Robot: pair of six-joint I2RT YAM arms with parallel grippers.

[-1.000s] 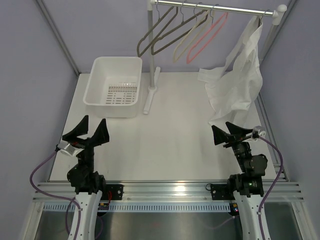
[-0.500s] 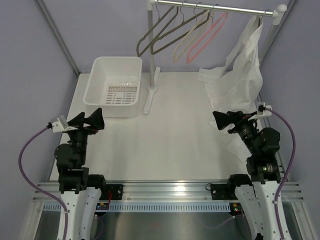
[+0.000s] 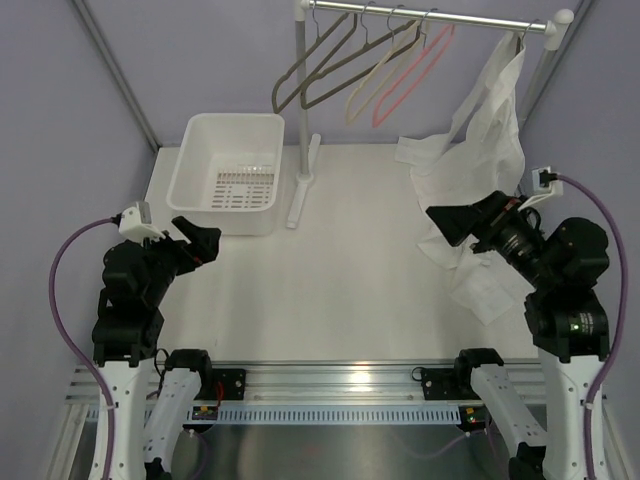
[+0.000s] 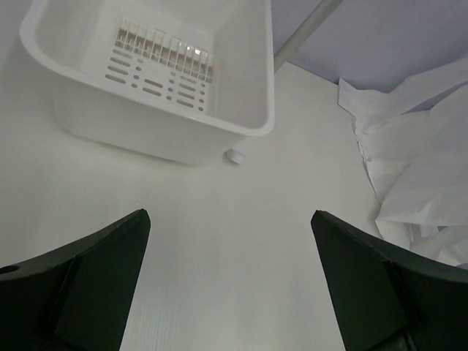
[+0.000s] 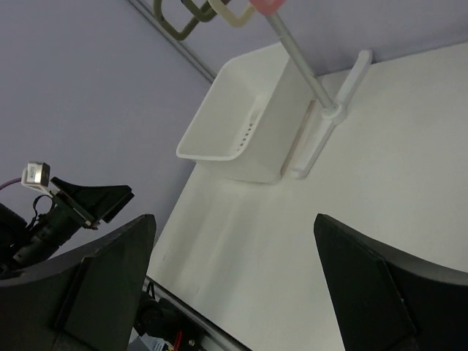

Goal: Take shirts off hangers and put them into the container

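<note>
Left gripper (image 3: 197, 240), mine: jaws were spread wide, gripping nothing, near the white tub (image 3: 205, 125). Right gripper (image 3: 450, 225), mine: equally wide, gripping nothing, close by the white shirt (image 3: 485, 150). Shirt hung at the right end of the rail (image 3: 430, 15), its lower part lying on the table (image 3: 350, 260). Bare hangers (image 3: 345, 65) hung left of it.

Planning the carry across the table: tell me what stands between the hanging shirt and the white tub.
The rack's upright post and its foot on the table stand between them, just right of the tub. The shirt hangs at the rail's right end; empty hangers hang above the path near the post.
</note>
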